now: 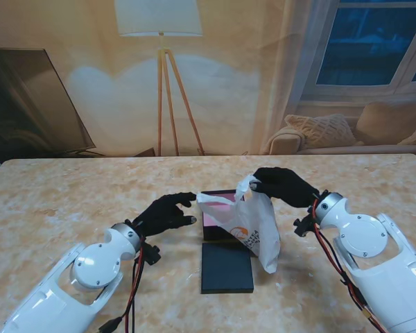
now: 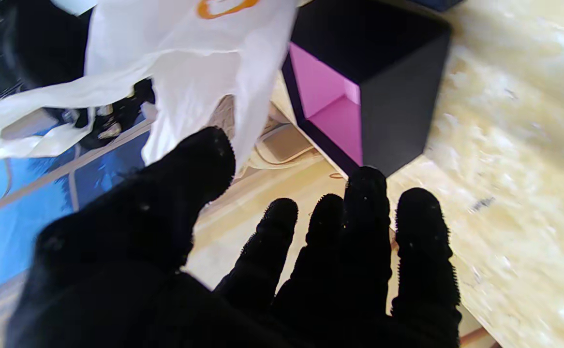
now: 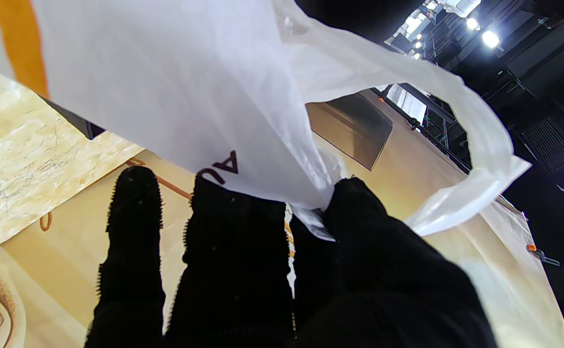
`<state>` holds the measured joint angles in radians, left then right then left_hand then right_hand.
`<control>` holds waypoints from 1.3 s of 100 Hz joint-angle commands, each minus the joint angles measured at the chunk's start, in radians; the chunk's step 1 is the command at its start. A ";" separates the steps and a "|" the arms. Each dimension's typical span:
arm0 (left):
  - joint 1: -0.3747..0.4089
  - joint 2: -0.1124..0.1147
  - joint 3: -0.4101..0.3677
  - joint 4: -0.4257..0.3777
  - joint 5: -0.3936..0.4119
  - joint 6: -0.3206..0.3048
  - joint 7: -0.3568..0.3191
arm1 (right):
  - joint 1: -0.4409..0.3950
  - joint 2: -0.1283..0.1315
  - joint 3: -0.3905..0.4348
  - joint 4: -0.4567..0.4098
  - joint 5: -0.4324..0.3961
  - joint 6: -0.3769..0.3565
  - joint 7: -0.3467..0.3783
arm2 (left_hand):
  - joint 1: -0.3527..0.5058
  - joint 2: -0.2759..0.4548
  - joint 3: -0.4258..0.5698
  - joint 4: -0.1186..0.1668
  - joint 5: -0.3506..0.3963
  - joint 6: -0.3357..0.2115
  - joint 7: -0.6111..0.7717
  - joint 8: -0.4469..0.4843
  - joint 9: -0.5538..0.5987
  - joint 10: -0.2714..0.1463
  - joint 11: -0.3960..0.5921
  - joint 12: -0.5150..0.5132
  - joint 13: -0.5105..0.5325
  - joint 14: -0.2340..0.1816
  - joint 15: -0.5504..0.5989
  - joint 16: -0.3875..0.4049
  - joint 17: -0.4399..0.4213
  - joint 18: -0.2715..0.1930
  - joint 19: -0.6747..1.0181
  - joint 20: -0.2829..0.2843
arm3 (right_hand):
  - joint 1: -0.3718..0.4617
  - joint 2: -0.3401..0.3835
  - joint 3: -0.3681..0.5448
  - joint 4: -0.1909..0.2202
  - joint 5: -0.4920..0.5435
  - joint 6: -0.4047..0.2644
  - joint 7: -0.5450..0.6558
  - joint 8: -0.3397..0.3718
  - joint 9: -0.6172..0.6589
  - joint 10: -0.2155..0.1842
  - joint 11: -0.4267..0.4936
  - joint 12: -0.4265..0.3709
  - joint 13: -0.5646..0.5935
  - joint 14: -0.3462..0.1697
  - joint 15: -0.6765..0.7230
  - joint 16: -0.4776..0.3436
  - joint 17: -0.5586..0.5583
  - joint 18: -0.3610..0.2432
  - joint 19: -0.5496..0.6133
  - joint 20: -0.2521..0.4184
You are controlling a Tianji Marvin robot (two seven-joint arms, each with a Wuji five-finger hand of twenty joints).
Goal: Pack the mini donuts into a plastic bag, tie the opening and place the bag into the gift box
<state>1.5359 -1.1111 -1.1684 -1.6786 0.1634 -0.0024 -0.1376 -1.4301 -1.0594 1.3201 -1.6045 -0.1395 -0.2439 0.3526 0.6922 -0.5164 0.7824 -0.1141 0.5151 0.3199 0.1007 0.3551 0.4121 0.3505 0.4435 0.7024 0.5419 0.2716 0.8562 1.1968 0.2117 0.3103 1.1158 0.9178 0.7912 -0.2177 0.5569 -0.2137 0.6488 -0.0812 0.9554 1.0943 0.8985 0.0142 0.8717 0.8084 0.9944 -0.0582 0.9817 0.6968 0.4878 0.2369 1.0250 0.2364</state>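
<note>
The right hand (image 1: pixel 283 185), gloved in black, is pinching the top of the thin white plastic bag with an orange logo (image 1: pixel 246 220), which is hanging over the open black gift box with a pink lining (image 1: pixel 218 216). The left hand (image 1: pixel 165 214), also black-gloved, is holding nothing, its fingers spread just beside the bag and box. The box's flat black lid (image 1: pixel 227 267) is lying on the marble-patterned table (image 1: pixel 62 201), nearer to me than the box. The pinch is catching only a fold of film, so the bag may slip free. Hanging partly outside the rim, it could snag on the wall or drop beside the box. I cannot make out whether donuts are inside.
</note>
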 commanded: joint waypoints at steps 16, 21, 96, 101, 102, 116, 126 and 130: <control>-0.021 -0.007 0.029 -0.008 -0.050 -0.005 -0.040 | -0.010 -0.004 -0.001 -0.004 0.001 -0.003 0.016 | -0.084 -0.127 0.139 -0.043 -0.059 -0.088 -0.023 -0.045 -0.050 -0.027 0.010 0.012 -0.028 -0.039 0.051 0.052 -0.016 -0.033 0.018 0.020 | 0.055 0.099 0.095 0.009 0.068 -0.102 0.077 0.028 0.023 -0.013 0.027 0.013 0.023 -0.059 0.026 0.038 0.000 -0.015 0.024 0.003; -0.027 -0.006 0.037 -0.007 -0.065 0.000 -0.054 | -0.010 -0.004 -0.001 -0.004 0.001 -0.003 0.016 | -0.091 -0.146 0.155 -0.049 -0.050 -0.106 -0.007 -0.044 -0.046 -0.029 0.017 0.020 -0.027 -0.041 0.058 0.062 -0.018 -0.031 0.022 0.027 | 0.055 0.099 0.094 0.009 0.067 -0.103 0.076 0.028 0.022 -0.012 0.027 0.013 0.023 -0.057 0.026 0.038 0.001 -0.015 0.024 0.003; -0.006 0.001 0.039 -0.147 -0.334 0.150 -0.193 | -0.039 -0.004 0.036 -0.026 -0.023 0.002 -0.001 | 0.354 0.123 -0.380 -0.056 0.284 -0.300 0.782 0.157 0.366 -0.219 0.157 0.399 0.165 -0.052 0.207 0.075 0.083 -0.026 0.151 0.052 | 0.151 0.138 -0.093 0.068 -0.043 -0.050 0.087 -0.028 -0.035 -0.007 0.069 0.027 -0.008 -0.080 0.055 0.043 -0.016 -0.009 0.039 0.016; -0.004 0.002 0.036 -0.166 -0.358 0.170 -0.206 | -0.042 -0.003 0.043 -0.028 -0.027 0.004 0.004 | 0.356 0.128 -0.385 -0.055 0.291 -0.287 0.779 0.156 0.379 -0.211 0.153 0.394 0.166 -0.047 0.201 0.075 0.082 -0.023 0.147 0.052 | 0.154 0.130 -0.096 0.070 -0.045 -0.051 0.088 -0.031 -0.037 -0.007 0.065 0.024 -0.017 -0.073 0.049 0.041 -0.023 -0.008 0.038 0.017; -0.004 0.003 0.036 -0.170 -0.363 0.174 -0.209 | -0.043 -0.002 0.044 -0.028 -0.027 0.005 0.006 | 0.356 0.129 -0.387 -0.055 0.294 -0.284 0.778 0.155 0.383 -0.210 0.153 0.392 0.169 -0.045 0.201 0.075 0.084 -0.021 0.147 0.053 | 0.155 0.127 -0.096 0.071 -0.045 -0.051 0.087 -0.032 -0.039 -0.007 0.063 0.023 -0.019 -0.072 0.047 0.040 -0.024 -0.008 0.038 0.017; -0.001 0.004 0.035 -0.219 -0.425 0.237 -0.236 | -0.063 0.000 0.066 -0.037 -0.037 0.003 0.010 | 0.364 0.138 -0.394 -0.048 0.306 -0.259 0.772 0.157 0.409 -0.179 0.161 0.373 0.204 -0.039 0.211 0.074 0.114 -0.009 0.162 0.059 | 0.154 0.087 -0.097 0.081 -0.043 -0.068 0.076 -0.077 -0.040 -0.014 0.007 -0.011 -0.037 -0.045 -0.012 0.016 -0.040 -0.003 0.034 0.020; -0.009 0.000 0.046 -0.242 -0.450 0.271 -0.232 | -0.080 0.001 0.082 -0.044 -0.047 -0.014 0.002 | 0.365 0.140 -0.397 -0.044 0.312 -0.249 0.772 0.167 0.433 -0.163 0.182 0.345 0.238 -0.042 0.230 0.069 0.145 -0.005 0.184 0.065 | 0.150 0.066 -0.089 0.082 -0.041 -0.073 0.076 -0.107 -0.034 -0.008 -0.022 -0.025 -0.035 -0.036 -0.045 0.002 -0.041 -0.003 0.032 0.021; -0.012 -0.003 0.050 -0.250 -0.466 0.290 -0.227 | -0.086 0.002 0.089 -0.048 -0.051 -0.020 0.003 | 0.364 0.142 -0.396 -0.043 0.314 -0.247 0.767 0.171 0.436 -0.155 0.200 0.321 0.247 -0.042 0.240 0.063 0.153 -0.003 0.195 0.065 | 0.141 0.054 -0.078 0.083 -0.040 -0.075 0.078 -0.121 -0.031 -0.008 -0.034 -0.028 -0.033 -0.033 -0.056 -0.002 -0.042 -0.001 0.030 0.021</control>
<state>1.5303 -1.1028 -1.1269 -1.9050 -0.2833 0.2666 -0.3570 -1.4930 -1.0587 1.4032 -1.6437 -0.1846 -0.2513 0.3456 1.0428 -0.4018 0.3985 -0.1803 0.7813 0.0784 0.8634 0.5091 0.8110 0.1939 0.6057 1.0538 0.7472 0.2291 1.0615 1.2825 0.3449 0.3004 1.2770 0.9598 0.8666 -0.1603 0.4260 -0.1926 0.6024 -0.0568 0.9646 1.0040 0.8705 -0.0013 0.8584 0.7892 0.9687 -0.0718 0.9427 0.7081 0.4583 0.2385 1.0370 0.2377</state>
